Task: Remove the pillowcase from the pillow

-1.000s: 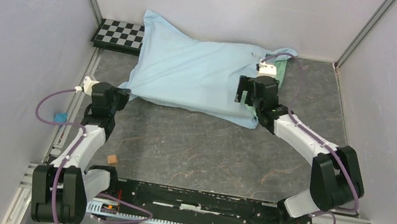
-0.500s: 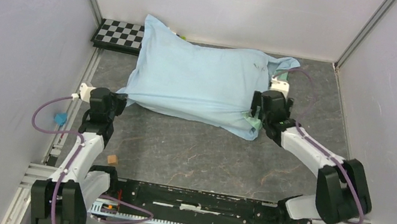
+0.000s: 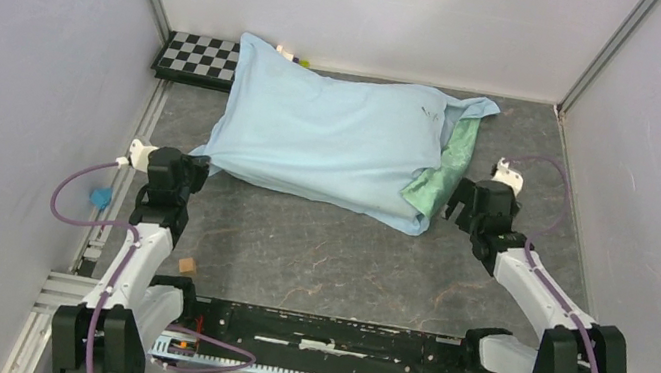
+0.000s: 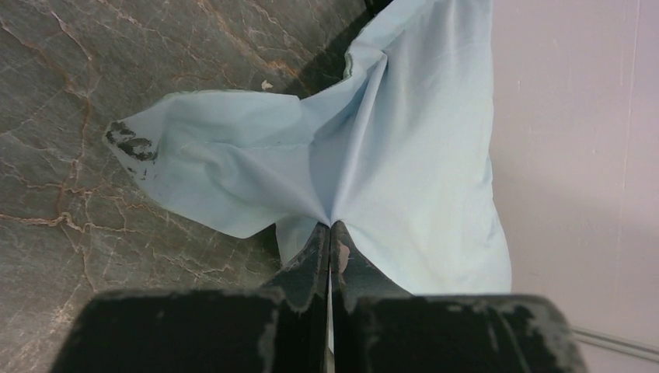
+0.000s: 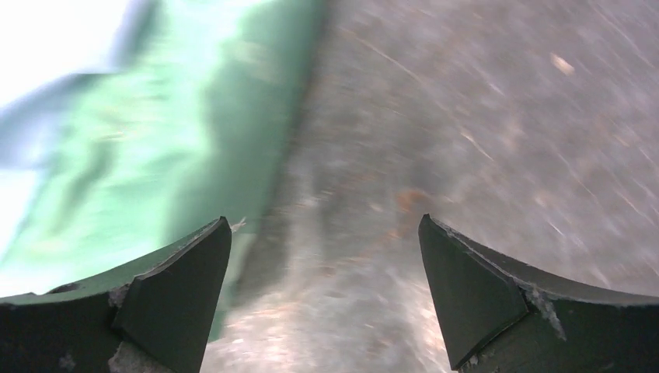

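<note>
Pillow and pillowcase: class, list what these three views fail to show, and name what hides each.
1. Top view: the pillow lies under the pillowcase, so its surface is hidden.
2. Right wrist view: motion blur smears the green flap.
3. Left wrist view: the shut left hand covers the cloth it pinches.
4. Top view: the brown block is too small to identify.

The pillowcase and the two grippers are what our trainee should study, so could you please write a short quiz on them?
1. True or false: the left gripper is shut on a corner of the light-blue pillowcase.
2. The right gripper is: A) open, holding nothing; B) shut on the pillowcase; C) shut on nothing.
3. Fill in: the inner flap showing at the pillowcase's right end is ____ in colour.

Key: 1 true; 2 A; 3 green.
</note>
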Motion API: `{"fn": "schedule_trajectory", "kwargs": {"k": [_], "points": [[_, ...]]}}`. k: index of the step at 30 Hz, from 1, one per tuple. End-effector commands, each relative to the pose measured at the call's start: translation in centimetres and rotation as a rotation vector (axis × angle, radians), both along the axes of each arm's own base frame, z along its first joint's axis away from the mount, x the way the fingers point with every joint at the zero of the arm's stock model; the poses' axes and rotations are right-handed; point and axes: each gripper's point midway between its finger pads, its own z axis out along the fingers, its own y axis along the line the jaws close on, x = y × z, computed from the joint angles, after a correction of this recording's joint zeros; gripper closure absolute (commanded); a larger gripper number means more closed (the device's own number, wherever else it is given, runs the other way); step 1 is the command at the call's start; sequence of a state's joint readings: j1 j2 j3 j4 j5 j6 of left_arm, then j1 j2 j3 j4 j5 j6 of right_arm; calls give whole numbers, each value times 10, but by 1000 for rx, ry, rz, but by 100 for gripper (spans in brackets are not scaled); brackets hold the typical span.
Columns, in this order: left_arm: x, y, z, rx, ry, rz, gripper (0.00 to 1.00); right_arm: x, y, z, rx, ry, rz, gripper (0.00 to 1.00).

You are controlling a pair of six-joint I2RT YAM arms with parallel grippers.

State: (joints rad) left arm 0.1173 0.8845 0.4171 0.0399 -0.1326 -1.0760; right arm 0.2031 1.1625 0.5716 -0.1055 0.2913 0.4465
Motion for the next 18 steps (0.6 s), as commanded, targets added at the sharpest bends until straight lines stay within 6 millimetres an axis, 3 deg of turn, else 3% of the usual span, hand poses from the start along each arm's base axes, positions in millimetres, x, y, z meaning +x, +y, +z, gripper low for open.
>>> {"fn": "schedule_trajectory", "kwargs": {"k": [1, 5, 9, 13, 16, 18], "points": [[7, 3, 30, 22, -104, -1, 98, 27, 75, 68, 72, -239, 392, 2], [7, -1, 39, 23, -131, -24, 98, 28, 107, 70, -100, -161, 496, 2], [5, -1, 41, 25, -143, -26, 97, 31, 116, 57, -240, -85, 491, 2], [3, -1, 44, 30, -149, -26, 97, 35, 103, 47, -339, -52, 416, 2], [3, -1, 44, 32, -148, -25, 97, 37, 74, 40, -431, 1, 271, 2], [3, 0, 44, 36, -146, -21, 97, 37, 55, 35, -396, 14, 189, 2]]}}
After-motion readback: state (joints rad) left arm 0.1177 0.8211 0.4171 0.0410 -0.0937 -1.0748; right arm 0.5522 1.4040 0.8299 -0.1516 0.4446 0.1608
